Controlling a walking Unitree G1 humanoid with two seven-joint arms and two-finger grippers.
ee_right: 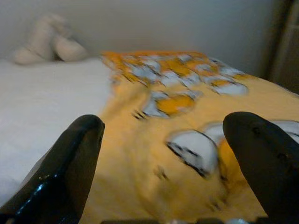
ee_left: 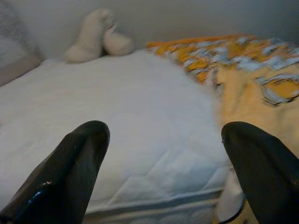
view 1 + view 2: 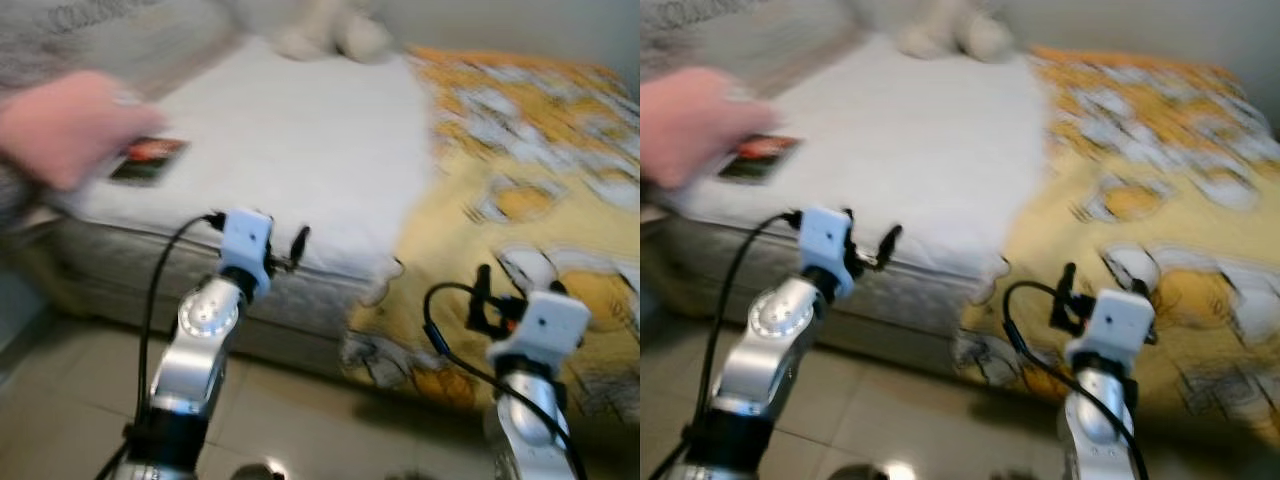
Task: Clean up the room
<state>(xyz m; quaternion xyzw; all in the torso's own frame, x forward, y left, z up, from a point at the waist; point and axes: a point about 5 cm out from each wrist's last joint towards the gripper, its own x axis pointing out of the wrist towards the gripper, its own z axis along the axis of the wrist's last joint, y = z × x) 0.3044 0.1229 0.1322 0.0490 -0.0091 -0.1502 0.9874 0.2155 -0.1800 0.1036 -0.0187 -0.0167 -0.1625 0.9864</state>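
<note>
Left gripper (image 2: 163, 172): its two black fingers (image 2: 70, 172) are spread wide, nothing between them, touching nothing. It hangs level with the near edge of the white quilted bed mattress (image 3: 300, 150), which stretches away straight ahead of the fingers.

Right gripper (image 1: 163, 172): black fingers (image 1: 261, 163) likewise spread wide and empty. They point at the crumpled yellow-orange blanket with white and grey cartoon prints (image 3: 540, 180), which covers the bed beyond and beneath these fingers and hangs over the bed's near edge toward the pale tiled floor (image 3: 60, 400). They are not touching the blanket.

The blanket's edge runs along the mattress between the two grippers, bare white surface ahead of the left fingers, yellow cloth ahead of the right.

Far beyond both sets of fingers, at the wall end of the bed, sits a cream-coloured soft lump, perhaps a plush toy (image 2: 96, 37); detail too blurred.

Out to the left of the left fingers, a pink pillow lies at the mattress corner, touching or just beside a small dark flat card or packet with a red patch (image 3: 148, 160) lying on the white surface.
</note>
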